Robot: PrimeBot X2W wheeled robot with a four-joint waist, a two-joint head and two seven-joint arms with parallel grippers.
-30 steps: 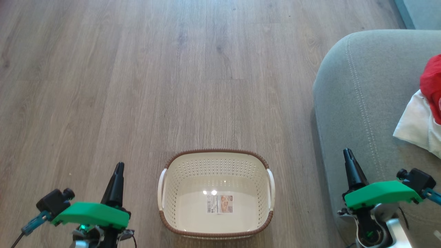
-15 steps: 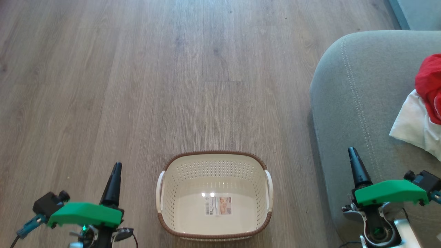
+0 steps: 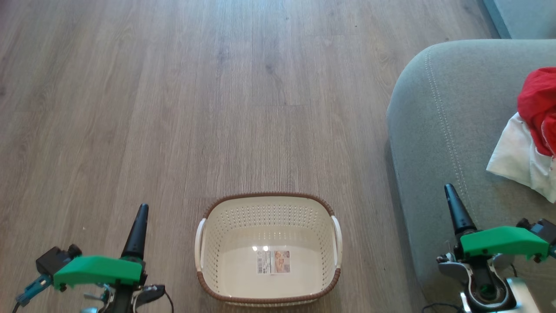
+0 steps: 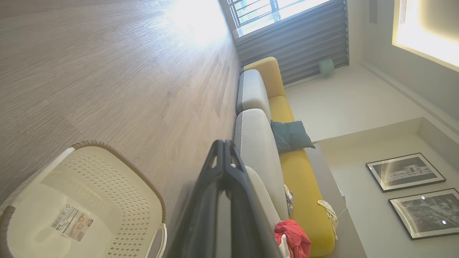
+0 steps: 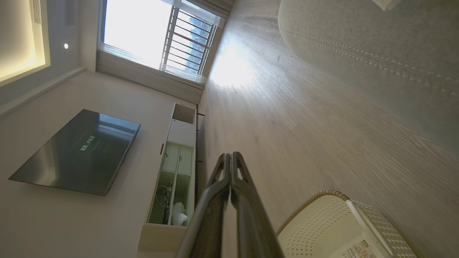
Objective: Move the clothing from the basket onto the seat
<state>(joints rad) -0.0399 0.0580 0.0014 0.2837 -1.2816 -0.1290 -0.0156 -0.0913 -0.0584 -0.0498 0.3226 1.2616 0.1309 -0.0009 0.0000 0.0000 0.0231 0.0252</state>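
The cream basket [image 3: 208,237] with a brown rim stands on the wood floor at the bottom centre, holding nothing but a sticker [image 3: 273,261]. Red and white clothing [image 3: 532,130] lies on the grey-green seat [image 3: 438,126] at the right edge. My left gripper [image 3: 141,209] is shut at the lower left, left of the basket, with nothing in it. My right gripper [image 3: 448,190] is shut at the lower right, over the seat's front part, also holding nothing. The left wrist view shows the basket [image 4: 118,168], the shut left gripper [image 4: 223,145] and the clothing [image 4: 292,234]. In the right wrist view, the shut right gripper [image 5: 229,157] sits beside the basket [image 5: 315,215].
Wood floor [image 3: 173,108] stretches ahead and to the left. The sofa runs on with yellow cushions [image 4: 297,179] and a teal pillow [image 4: 288,135]. A wall television [image 5: 77,152] and a white cabinet [image 5: 175,161] stand across the room.
The head camera has shifted a little, so the basket and seat sit slightly lower and further left. Both grippers stay shut and sit at about the same height in the picture.
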